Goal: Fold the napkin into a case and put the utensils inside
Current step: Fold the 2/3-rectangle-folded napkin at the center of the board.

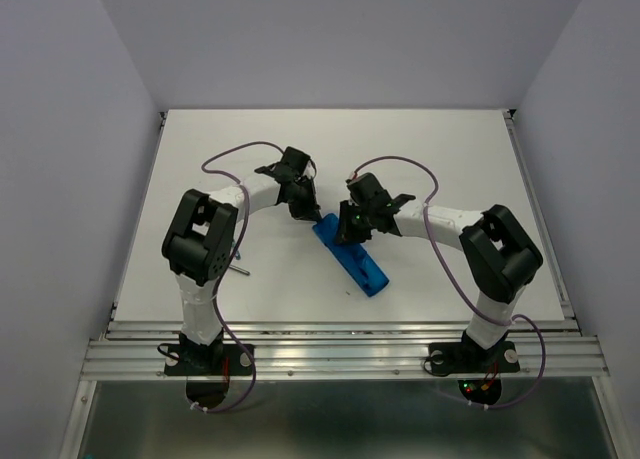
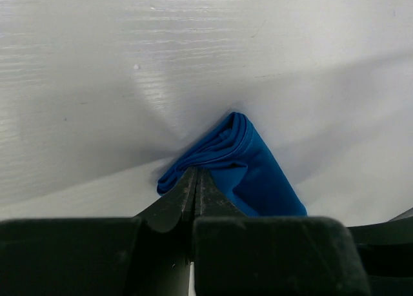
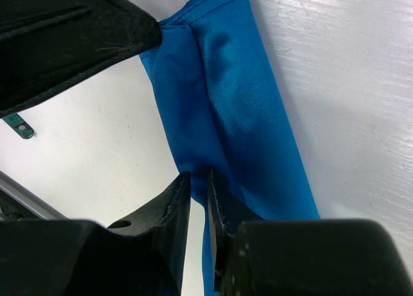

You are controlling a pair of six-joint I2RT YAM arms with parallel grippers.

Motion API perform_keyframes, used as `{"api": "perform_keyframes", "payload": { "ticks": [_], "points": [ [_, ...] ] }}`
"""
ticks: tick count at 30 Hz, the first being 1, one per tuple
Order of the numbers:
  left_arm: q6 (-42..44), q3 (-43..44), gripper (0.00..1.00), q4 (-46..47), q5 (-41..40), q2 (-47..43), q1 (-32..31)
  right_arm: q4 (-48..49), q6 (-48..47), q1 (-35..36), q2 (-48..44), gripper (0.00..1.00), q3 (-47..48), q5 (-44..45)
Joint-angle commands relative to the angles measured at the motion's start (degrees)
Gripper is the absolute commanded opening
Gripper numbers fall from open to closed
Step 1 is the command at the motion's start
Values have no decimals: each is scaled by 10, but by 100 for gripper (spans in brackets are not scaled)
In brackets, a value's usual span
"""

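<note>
If the arms lift or pull apart, the free near end of the narrow oblong case of folded bright blue cloth [image 1: 360,264], lying in the middle of the white table [image 1: 200,159], may fall open. The right gripper [image 3: 197,175], almost closed, is at its long edge; a pinched layer I cannot confirm. Beyond, the closed left gripper [image 2: 195,172] is at its far end.

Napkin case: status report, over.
Both shut at folded napkin: left gripper at its far end, right gripper on long edge. Two utensils outside, by left arm.
</note>
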Motion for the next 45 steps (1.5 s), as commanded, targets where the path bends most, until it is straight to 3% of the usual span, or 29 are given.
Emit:
{"api": "perform_keyframes", "payload": {
  "ticks": [1, 8, 15, 24, 30, 37, 45],
  "points": [
    [17, 18, 11, -42, -37, -48, -1, 22, -5, 10, 1, 24, 2, -15],
    [15, 31, 24, -58, -49, -68, -1, 21, -10, 15, 14, 25, 2, -21],
    [7, 14, 50, -60, -54, -87, 1, 19, -9, 26, -1, 35, 9, -19],
    [-4, -19, 70, -52, -52, -122, 5, 0, -16, 36, -23, 36, 39, -30],
    [-6, -30, 71, -52, -54, -135, 7, -22, -28, 43, -48, 36, 54, -24],
    [-10, -52, 75, -39, -41, -152, 8, -40, -32, 43, -88, 36, 36, 50],
    [-15, -114, 74, -7, -15, -163, 8, -51, -32, 43, -102, 36, -2, 99]
  ]
}}
